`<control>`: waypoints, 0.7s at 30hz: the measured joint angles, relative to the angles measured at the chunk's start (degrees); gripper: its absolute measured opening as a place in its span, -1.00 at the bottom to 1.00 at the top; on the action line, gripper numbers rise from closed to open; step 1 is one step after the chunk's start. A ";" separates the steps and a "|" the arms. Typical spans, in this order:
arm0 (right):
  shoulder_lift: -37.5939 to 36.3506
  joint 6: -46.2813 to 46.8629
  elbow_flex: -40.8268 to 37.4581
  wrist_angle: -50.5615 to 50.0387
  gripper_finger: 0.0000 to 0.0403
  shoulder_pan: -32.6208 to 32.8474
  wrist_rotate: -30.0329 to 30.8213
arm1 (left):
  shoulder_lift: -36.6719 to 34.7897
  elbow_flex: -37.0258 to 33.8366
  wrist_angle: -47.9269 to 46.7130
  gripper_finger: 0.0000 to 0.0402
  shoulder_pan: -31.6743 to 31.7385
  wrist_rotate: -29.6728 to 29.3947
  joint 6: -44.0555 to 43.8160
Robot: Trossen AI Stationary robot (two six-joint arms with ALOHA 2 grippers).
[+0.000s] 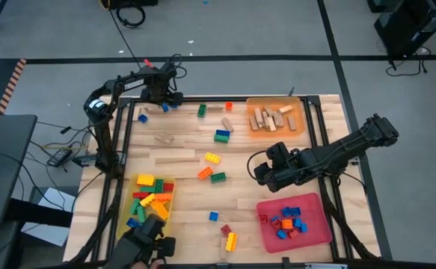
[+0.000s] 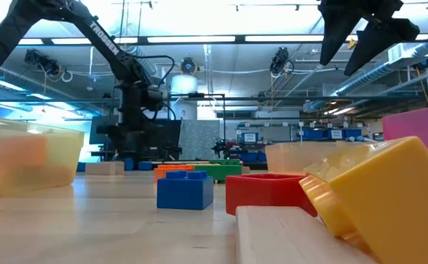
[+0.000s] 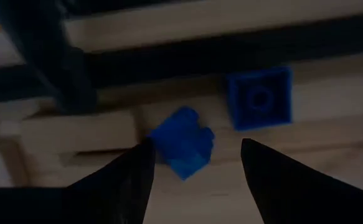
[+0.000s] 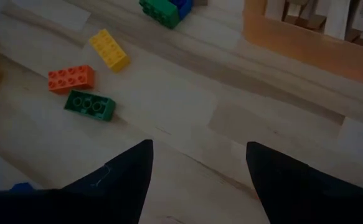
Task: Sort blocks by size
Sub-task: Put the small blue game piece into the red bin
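Observation:
My left gripper (image 3: 195, 146) hangs open, pointing down, at the table's far left corner (image 1: 160, 99). Below it lies a tilted small blue brick (image 3: 182, 142), which shows between the fingers with its left edge by the left fingertip. A square blue brick (image 3: 259, 98) lies flat just beyond, by the table's dark rail. My right gripper (image 4: 198, 146) is open and slants down above bare wood right of centre (image 1: 264, 173). In front of it lie a yellow brick (image 4: 109, 50), an orange brick (image 4: 72, 78) and a green brick (image 4: 90, 104).
A yellow tray (image 1: 167, 208) with several bricks sits near left. An orange tray (image 1: 249, 112) with wooden pieces is at the far right. A pink tray (image 1: 316, 224) of small bricks is near right. Loose bricks lie scattered mid-table (image 1: 222, 136) and by the near edge (image 1: 231, 240).

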 joint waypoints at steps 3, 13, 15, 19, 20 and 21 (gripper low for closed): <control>0.02 0.19 0.00 0.00 0.35 0.00 0.01 | 0.06 0.00 -0.07 0.21 0.12 -2.77 -0.08; 0.01 0.03 0.00 -0.04 0.33 0.00 0.00 | 1.76 -0.02 0.55 0.21 0.46 -2.14 0.02; 0.00 0.03 0.00 -0.03 0.33 0.01 0.01 | 2.92 -0.09 0.43 0.21 0.48 -0.09 0.05; 0.02 0.04 0.00 -0.04 0.33 0.02 0.01 | 3.32 0.22 1.19 0.21 0.33 -1.04 -0.12; 0.00 0.04 0.00 -0.02 0.33 0.02 0.01 | 3.28 0.30 1.45 0.21 0.31 -1.06 -0.10; 0.00 0.02 0.00 -0.04 0.33 0.02 0.00 | 3.28 0.31 1.22 0.21 0.32 -1.03 -0.07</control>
